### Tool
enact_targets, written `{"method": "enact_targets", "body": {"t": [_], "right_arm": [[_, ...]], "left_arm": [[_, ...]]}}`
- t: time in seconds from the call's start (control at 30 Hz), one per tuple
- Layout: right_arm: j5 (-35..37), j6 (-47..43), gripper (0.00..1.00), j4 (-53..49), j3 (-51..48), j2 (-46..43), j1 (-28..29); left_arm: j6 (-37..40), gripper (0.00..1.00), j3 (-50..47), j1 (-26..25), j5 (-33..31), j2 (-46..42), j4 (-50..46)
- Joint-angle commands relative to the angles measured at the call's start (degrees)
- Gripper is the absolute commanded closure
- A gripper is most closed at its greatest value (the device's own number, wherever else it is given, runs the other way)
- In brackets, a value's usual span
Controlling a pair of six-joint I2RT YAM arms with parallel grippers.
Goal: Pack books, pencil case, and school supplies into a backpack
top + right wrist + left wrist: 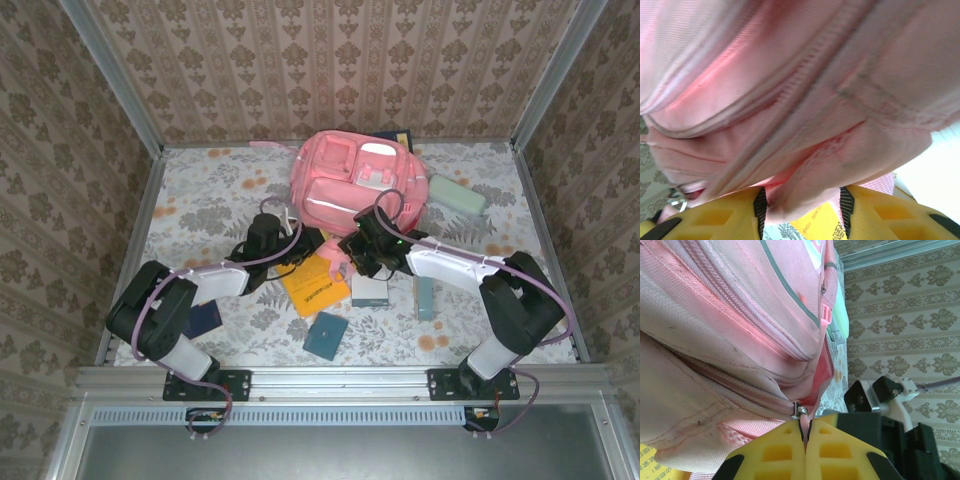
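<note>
1. Centrally, a large pink fabric backpack (pixel 360 180) lay at the far middle of the floral table (pixel 200 200), just beyond both grippers, with its near edge facing them.
2. A flat orange-yellow book (pixel 318 283) lay just in front of it, between the arms.
3. The right gripper (pixel 802 205) was closing on a fold of backpack fabric.
4. The left gripper (pixel 806 426) was pinched tight on the small metal zipper pull (pixel 801 411).

A pink backpack (pixel 345 190) lies front-up, far and central. A mint-green pencil case (pixel 458 193) lies just right of it. Nearer lie an orange-yellow book (pixel 315 285), a grey-white book (pixel 370 291), a slim pale-teal box (pixel 425 298), a square dark-teal pad (pixel 326 336) and a dark blue book (pixel 206 318).
</note>
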Motion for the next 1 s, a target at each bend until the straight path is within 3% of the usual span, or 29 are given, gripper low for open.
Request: {"method": "enact_targets", "body": {"t": [0.0, 0.07, 0.17, 0.2, 0.33, 0.57, 0.8, 0.97], "right_arm": [[2.50, 3.10, 0.57, -3.01, -1.62, -0.84, 0.24], [0.91, 4.75, 0.65, -0.93, -2.84, 0.51, -0.40], [1.20, 5.37, 0.98, 1.40, -3.87, 0.42, -0.61], [1.83, 4.52, 1.00, 0.80, -3.47, -0.16, -0.61], [5.37, -0.39, 1.00, -4.79, -1.39, -4.18, -1.10], [8.25, -3.67, 1.00, -8.15, -3.65, -11.69, -4.81], [7.76, -5.84, 1.00, -9.06, -6.63, -16.93, -8.89], [7.92, -8.44, 1.00, -10.65, -7.25, -18.98, -10.94]], "left_arm": [[-0.04, 1.00, 2.04, -0.79, 0.82, -1.06, 6.89], [0.04, 1.00, 2.17, -0.77, 0.82, -1.12, 6.99], [0.39, 1.00, 2.20, -0.81, 0.65, -1.27, 6.26], [0.63, 1.00, 2.12, -0.73, 0.55, -1.32, 5.86], [1.23, 1.00, 0.88, 1.24, -0.89, -1.28, 3.13], [-0.53, 1.00, -1.35, 11.36, 0.03, -1.51, 2.90], [4.91, 1.00, 1.22, 18.90, 1.60, -1.75, -5.06], [2.36, 1.00, 2.81, 21.92, 5.85, 2.39, 0.46]]}}
